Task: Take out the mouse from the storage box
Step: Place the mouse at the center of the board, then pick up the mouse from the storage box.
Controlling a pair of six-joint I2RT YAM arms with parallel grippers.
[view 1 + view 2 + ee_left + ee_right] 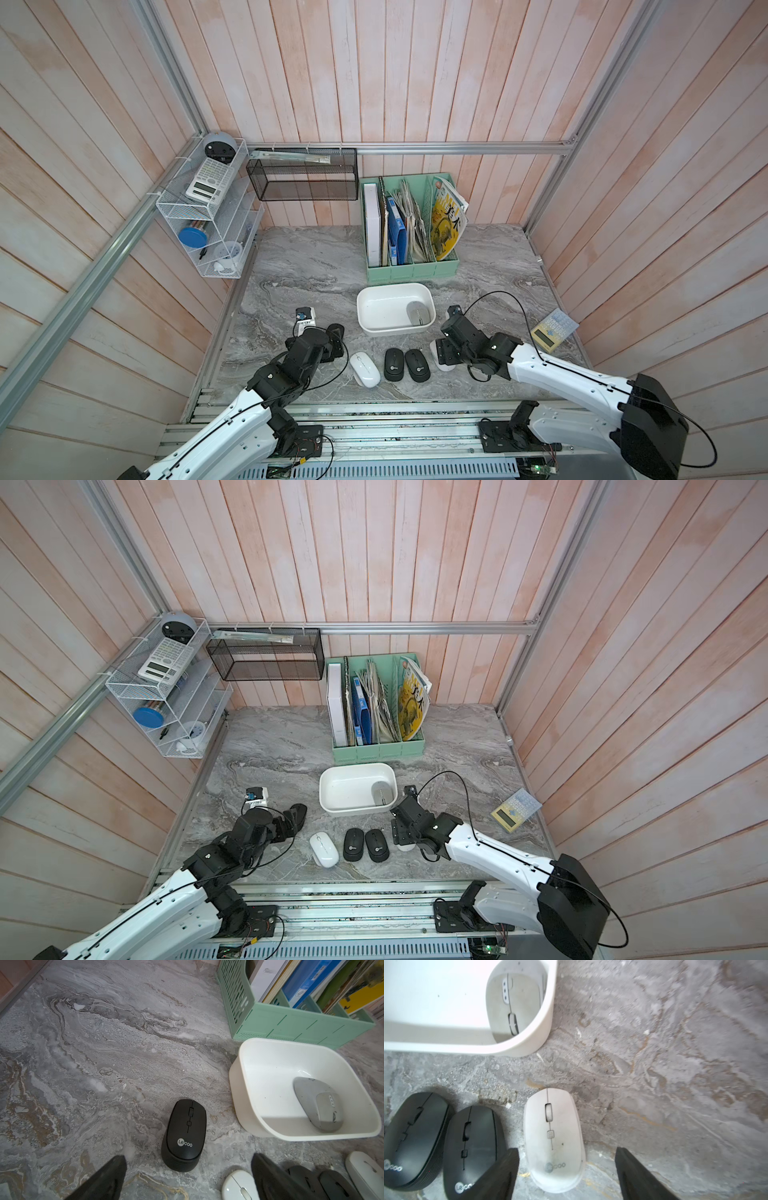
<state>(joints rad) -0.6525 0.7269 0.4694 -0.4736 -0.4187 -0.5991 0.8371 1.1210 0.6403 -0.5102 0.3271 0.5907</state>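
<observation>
Storage box: you can see the white storage box [386, 331] [353, 811] in both top views. It sits in the middle of the counter [299, 266], just on the near side of the green file holder [411, 270].
Mouse in the box: one grey mouse [419, 313] [318, 1103] lies flat inside, in the right near corner, close to the wall.
Left jaws: wide open with nothing in them. They are raised above the counter, to the left of the box.
Lone black mouse [184, 1136]: it lies on the counter just past the tips of your left jaws. In the top views that spot is all dark, so I cannot pick it out there.
Right jaws: open too, with nothing gripped. They are by the right near corner of the box.
Pale mouse [554, 1140]: it rests on the counter between your right jaws. One tip is just beside it, and I cannot tell if it touches. The other tip is clear of it.
Row near the box: a white mouse [365, 369], then two black mice [393, 364] [417, 365] side by side, then the pale mouse at the right end.
Calculator [552, 328]: flat near the right edge of the counter.
</observation>
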